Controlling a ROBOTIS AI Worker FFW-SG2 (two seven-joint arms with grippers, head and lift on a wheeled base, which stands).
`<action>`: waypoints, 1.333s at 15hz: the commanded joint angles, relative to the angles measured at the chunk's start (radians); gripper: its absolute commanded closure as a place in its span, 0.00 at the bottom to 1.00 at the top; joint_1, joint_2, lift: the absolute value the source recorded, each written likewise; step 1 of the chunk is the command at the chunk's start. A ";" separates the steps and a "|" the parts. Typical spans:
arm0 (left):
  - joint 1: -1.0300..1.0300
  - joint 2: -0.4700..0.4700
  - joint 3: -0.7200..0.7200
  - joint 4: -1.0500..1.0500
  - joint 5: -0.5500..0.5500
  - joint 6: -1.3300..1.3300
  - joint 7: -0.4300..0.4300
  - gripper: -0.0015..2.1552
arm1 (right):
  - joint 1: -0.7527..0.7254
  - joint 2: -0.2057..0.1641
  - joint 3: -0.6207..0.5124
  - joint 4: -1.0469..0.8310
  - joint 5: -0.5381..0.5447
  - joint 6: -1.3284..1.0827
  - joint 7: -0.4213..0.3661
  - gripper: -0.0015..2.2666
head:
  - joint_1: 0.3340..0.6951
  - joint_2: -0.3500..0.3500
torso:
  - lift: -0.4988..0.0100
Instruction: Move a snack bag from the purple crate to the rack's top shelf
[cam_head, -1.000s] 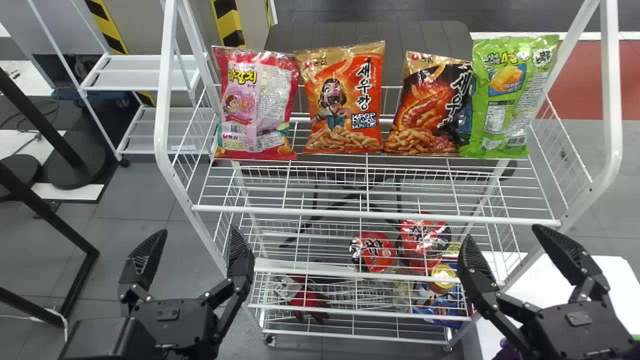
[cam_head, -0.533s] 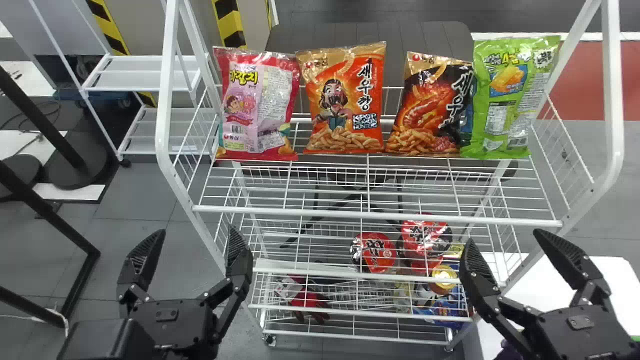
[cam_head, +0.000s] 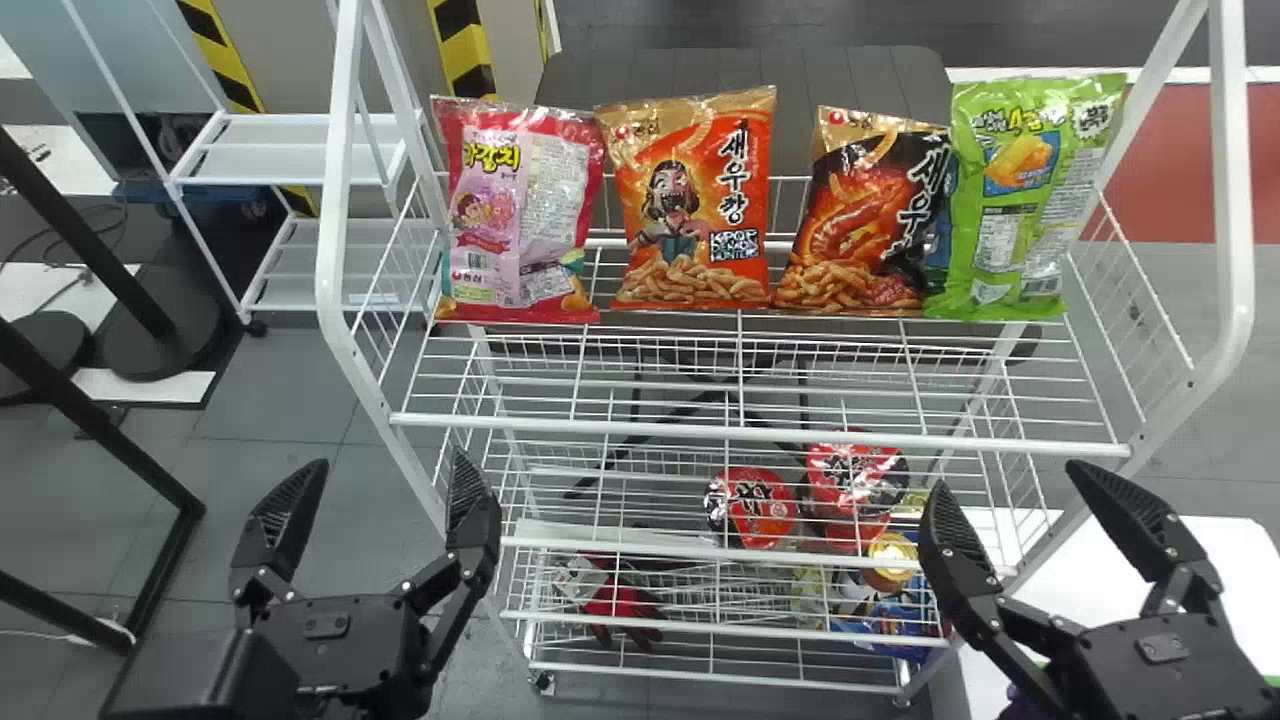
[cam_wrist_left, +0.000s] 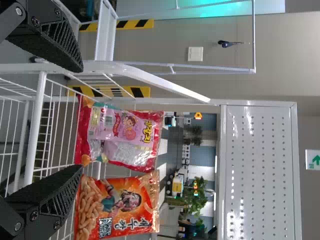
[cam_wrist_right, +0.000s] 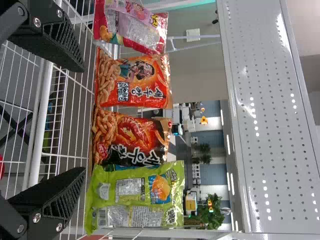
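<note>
Standing on rack (cam_head: 760, 434): shiny snack bags (cam_head: 690, 225) in pink, orange, blk, grn.

The top shelf (cam_head: 760, 433) has room in front; snack bags (cam_head: 690, 215) block behind, depth unclear.

Occlusions, cut-offs, illegible bits

Head view: purple item (cam_head: 1018, 705) mostly behind right gripper (cam_head: 1010, 485), cut by bottom edge; can't tell if it's the crate. White tabletop (cam_head: 1235, 560) runs off right edge. Dark blue package (cam_head: 938, 235) mostly hidden between black-and-orange bag (cam_head: 855, 230) and green bag (cam_head: 1010, 200). Lower-shelf red item (cam_head: 615, 605) and blue pack (cam_head: 900, 620) broken up by rack wires; contents unclear. Rack (cam_head: 760, 432) uprights cut at top. Bags' fine print too small. Right wrist view: pink bag (cam_wrist_right: 132, 25) clipped by edge.
</note>
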 joint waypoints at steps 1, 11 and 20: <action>0.000 0.001 0.001 -0.001 0.001 -0.007 0.000 0.07 | 0.000 0.001 -0.001 0.000 0.000 0.000 0.002 0.06 | 1.00 0.61 | 0.98; -0.005 -0.001 -0.001 0.002 0.003 -0.007 0.000 0.07 | -0.002 0.001 -0.004 0.006 0.000 -0.006 0.010 0.06 | 1.00 0.61 | 0.98; -0.006 -0.001 -0.001 0.004 0.009 -0.007 -0.006 0.07 | -0.003 0.001 -0.004 0.011 0.000 -0.018 0.010 0.06 | 1.00 0.61 | 0.98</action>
